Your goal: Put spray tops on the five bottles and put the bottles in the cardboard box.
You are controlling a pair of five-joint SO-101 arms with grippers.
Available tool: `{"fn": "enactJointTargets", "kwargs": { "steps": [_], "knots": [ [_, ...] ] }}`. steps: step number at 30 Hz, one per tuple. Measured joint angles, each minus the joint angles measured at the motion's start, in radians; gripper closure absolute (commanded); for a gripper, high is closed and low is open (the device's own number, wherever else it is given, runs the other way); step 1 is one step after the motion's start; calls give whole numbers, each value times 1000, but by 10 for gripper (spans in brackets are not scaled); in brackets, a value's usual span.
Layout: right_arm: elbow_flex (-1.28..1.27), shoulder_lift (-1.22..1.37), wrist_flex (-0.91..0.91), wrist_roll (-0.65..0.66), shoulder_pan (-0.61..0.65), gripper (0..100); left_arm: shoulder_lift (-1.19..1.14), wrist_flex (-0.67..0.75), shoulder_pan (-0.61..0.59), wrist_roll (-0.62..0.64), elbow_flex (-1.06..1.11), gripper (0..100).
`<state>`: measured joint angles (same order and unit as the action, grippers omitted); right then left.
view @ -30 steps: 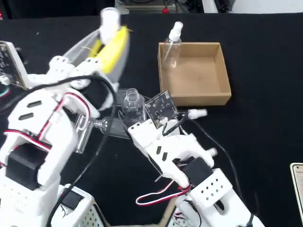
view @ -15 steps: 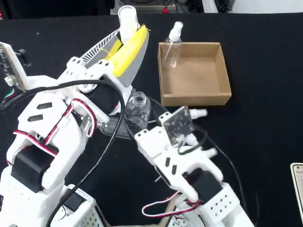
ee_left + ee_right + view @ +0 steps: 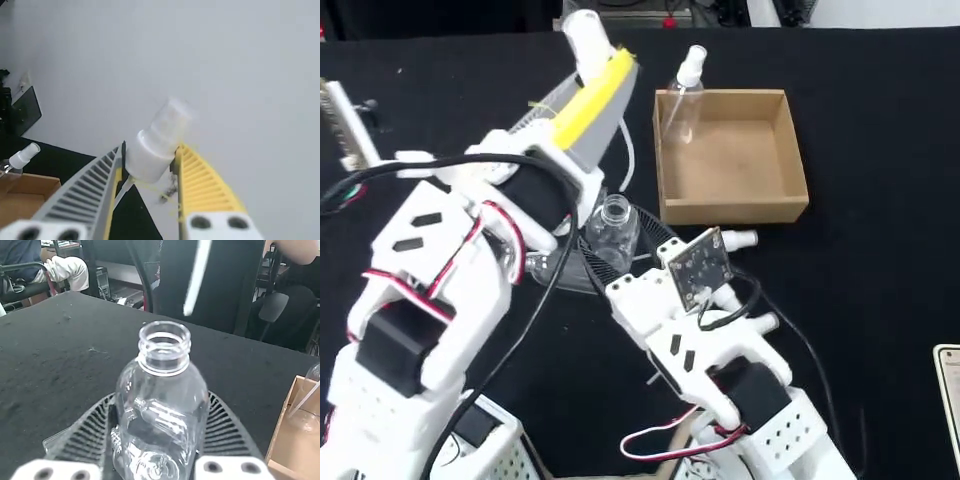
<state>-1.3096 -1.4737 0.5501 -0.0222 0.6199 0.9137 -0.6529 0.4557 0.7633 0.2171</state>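
Clear bottle [image 3: 162, 390] clamped in right gripper [image 3: 161, 407] | left gripper [image 3: 150, 152] pinching white spray top [image 3: 160, 135] aloft

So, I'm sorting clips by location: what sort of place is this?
Probably a lab or office workroom: a black-covered table, office chairs behind it, and a plain white wall.

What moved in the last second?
The left gripper, shut on a spray top, swung right toward the cardboard box. Its dip tube now hangs near the open bottle. The right gripper, holding that bottle, shifted slightly right early on, then held. The box and the capped bottle at its far corner stayed put.
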Motion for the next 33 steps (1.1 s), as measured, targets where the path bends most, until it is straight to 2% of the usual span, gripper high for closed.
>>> {"fn": "enactJointTargets", "kwargs": {
  "steps": [11,24,29,33],
  "knots": [
    [0,0,0,0,0,893,2,0,5,5,55,902],
    [0,0,0,0,0,893,14,-18,2,2,-26,901],
    [0,0,0,0,0,893,80,-83,77,5,-38,899],
    [0,0,0,0,0,893,95,-83,75,5,-38,898]
  ]
}}
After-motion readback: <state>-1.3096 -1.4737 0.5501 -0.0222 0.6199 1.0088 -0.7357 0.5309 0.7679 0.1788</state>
